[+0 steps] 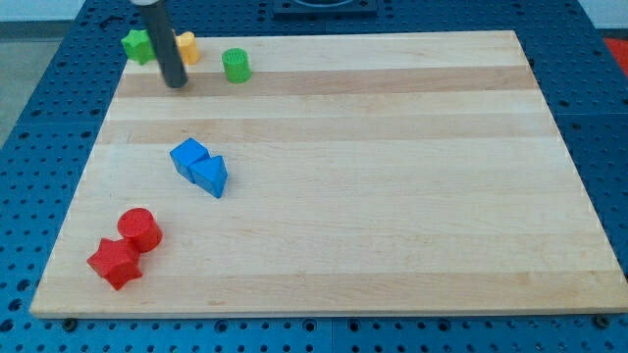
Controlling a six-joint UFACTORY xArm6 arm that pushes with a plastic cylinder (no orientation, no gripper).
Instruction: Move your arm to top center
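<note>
My tip (pixel 176 82) rests on the wooden board (pixel 392 196) near its top left corner. A green star block (pixel 137 45) lies just up and left of the tip. A yellow block (pixel 186 46), partly hidden behind the rod, lies just above it. A green cylinder (pixel 235 66) stands to the tip's right, apart from it. A blue cube (pixel 189 156) and a blue triangular block (pixel 212 176) touch each other at the view's left middle. A red cylinder (pixel 139 228) and a red star block (pixel 115 262) sit together at the bottom left.
The board lies on a blue perforated table (pixel 29 147). The board's edges run close to the view's top, right and bottom.
</note>
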